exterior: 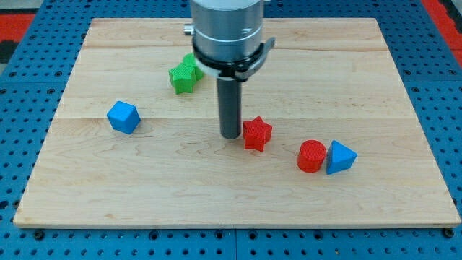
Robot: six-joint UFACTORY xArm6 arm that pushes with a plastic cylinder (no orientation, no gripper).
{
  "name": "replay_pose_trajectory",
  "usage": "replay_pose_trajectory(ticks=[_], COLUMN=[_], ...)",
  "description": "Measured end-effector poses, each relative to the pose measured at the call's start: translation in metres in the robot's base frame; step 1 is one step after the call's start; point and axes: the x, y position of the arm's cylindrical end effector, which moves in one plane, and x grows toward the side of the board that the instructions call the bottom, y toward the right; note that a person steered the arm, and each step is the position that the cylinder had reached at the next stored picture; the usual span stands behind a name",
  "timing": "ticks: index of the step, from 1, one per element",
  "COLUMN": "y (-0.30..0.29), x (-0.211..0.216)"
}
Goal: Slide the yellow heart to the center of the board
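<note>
No yellow heart shows anywhere in the camera view; it may be hidden behind the arm. My tip point(230, 135) rests on the board near its middle, just to the left of a red star block point(257, 133), almost touching it. A green block point(185, 74) lies up and to the left of the tip, partly hidden by the arm.
A blue cube-like block point(123, 117) sits at the view's left. A red cylinder point(311, 156) and a blue triangle block point(339, 157) touch each other at the lower right. The wooden board point(86, 195) lies on a blue pegboard surface.
</note>
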Motion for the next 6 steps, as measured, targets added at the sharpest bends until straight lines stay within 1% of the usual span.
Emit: replay_pose_trajectory(ticks=[1,2,3,4,5,6], y=[0.052,0.082,0.045,0.068,0.082,0.030], x=[0.007,0.004,-0.066,-0.120,-0.163,-0.210])
